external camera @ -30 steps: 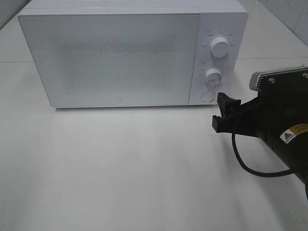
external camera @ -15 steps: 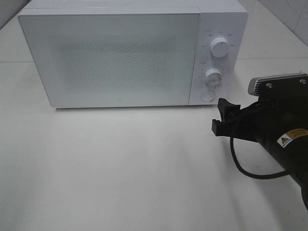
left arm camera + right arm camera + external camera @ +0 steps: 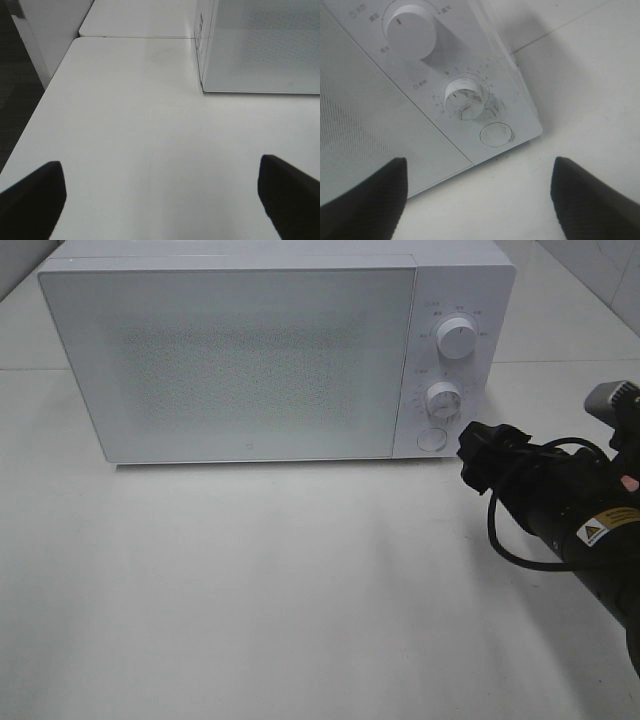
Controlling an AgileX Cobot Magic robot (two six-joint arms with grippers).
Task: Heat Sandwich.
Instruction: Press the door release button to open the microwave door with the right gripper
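Observation:
The sandwich is out of view. A white microwave point(image 3: 240, 350) stands at the back of the table with its door closed. My right gripper point(image 3: 480, 450) hovers just right of the control panel's lower corner, close to the round door button point(image 3: 431, 438). In the right wrist view the right gripper point(image 3: 480, 200) is open and empty, its dark fingertips point(image 3: 365, 200) wide apart in front of the button point(image 3: 495, 134) and the lower knob point(image 3: 465, 97). My left gripper point(image 3: 160, 200) is open over bare table, left of the microwave point(image 3: 260, 45).
The panel carries an upper knob point(image 3: 458, 338) and a lower knob point(image 3: 443, 398). The white table point(image 3: 250, 580) stretches in front of the microwave. A black cable point(image 3: 510, 545) loops off the right arm. The table's left edge point(image 3: 45, 95) drops to a dark floor.
The right gripper has risen and moved toward the microwave's lower right corner, and the wrist has rolled so its fingers now look narrower from above. The left gripper shows no visible change.

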